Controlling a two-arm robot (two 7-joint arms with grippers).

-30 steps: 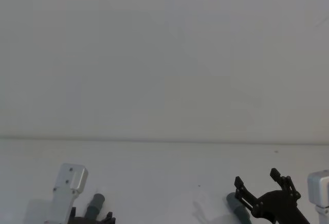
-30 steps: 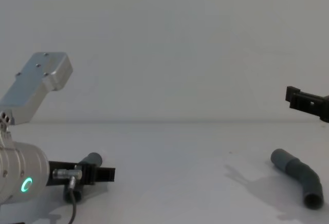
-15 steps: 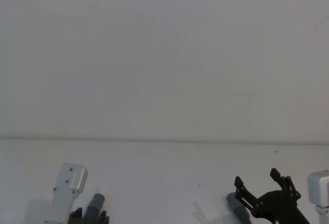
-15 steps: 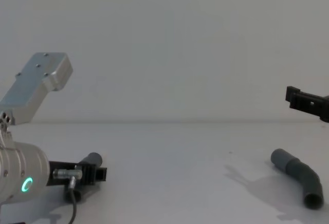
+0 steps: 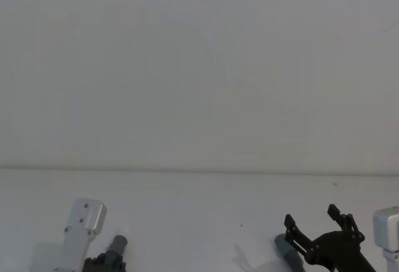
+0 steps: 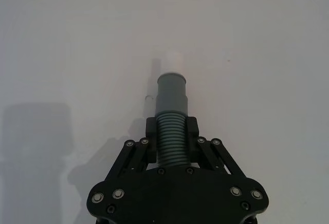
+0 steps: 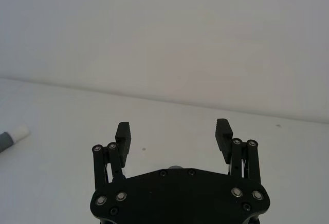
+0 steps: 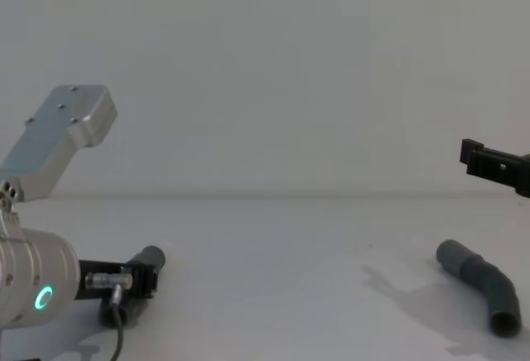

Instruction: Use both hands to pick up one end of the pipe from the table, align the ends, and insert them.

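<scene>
One white-tipped end jutted ahead of my left gripper, clamped on the pipe, my right gripper gaped wide, other end below it.

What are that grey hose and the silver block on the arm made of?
The pipe looks like moulded plastic: matte dark grey, ribbed where the left gripper pinches it in its jaws, smooth at the cuff. The block on the left arm seems metal, perhaps aluminium: silver satin sheen, screw heads. The right gripper hovers open above the table, at the right.
</scene>
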